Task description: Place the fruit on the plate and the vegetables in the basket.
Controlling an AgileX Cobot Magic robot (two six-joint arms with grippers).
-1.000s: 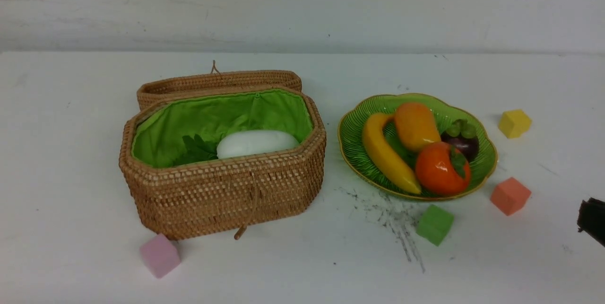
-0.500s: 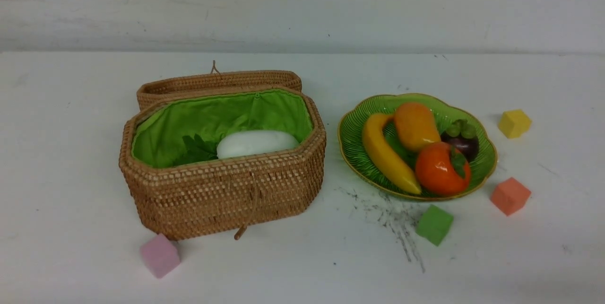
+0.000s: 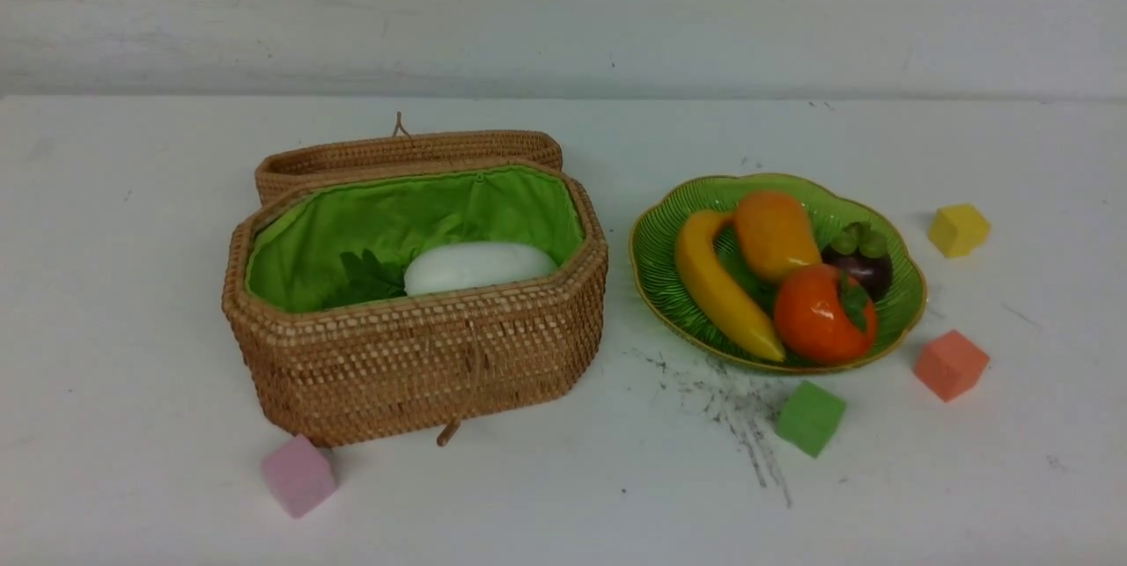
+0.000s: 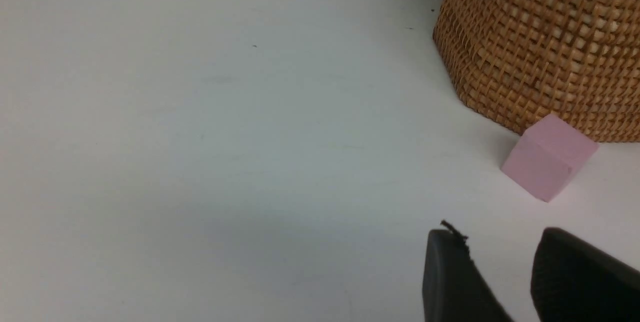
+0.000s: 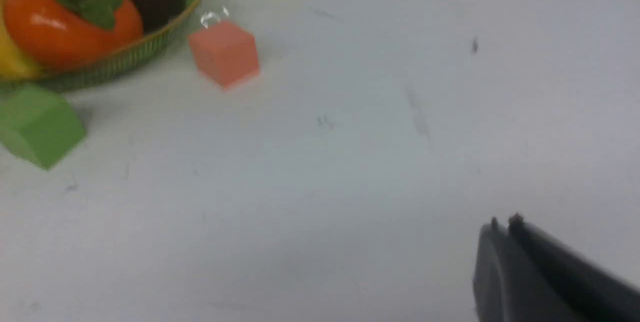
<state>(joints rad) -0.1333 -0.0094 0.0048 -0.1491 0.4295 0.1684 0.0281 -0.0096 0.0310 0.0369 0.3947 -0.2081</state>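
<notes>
The wicker basket [image 3: 414, 355] stands on the left with its lid folded back, and a white radish [image 3: 480, 265] with green leaves lies inside on the green lining. On the green plate [image 3: 651, 284] to the right rest a banana [image 3: 718, 284], a mango [image 3: 775, 231], a mangosteen [image 3: 858, 258] and a persimmon [image 3: 823, 315]. Neither gripper shows in the front view. My left gripper [image 4: 500, 242] hangs open and empty over bare table near the basket [image 4: 545, 46]. My right gripper [image 5: 502, 227] is shut on nothing, well away from the plate [image 5: 125, 59] and persimmon [image 5: 70, 21].
Foam cubes lie around: pink [image 3: 298, 475] by the basket's front corner, green [image 3: 810, 417] and coral [image 3: 951, 363] in front of the plate, yellow [image 3: 958, 229] to its right. Dark scuff marks [image 3: 740, 407] streak the white table between basket and plate.
A second ago the dark tip of my right gripper showed at the front view's right edge; it has since drawn out of that view. Nothing on the table has moved.
</notes>
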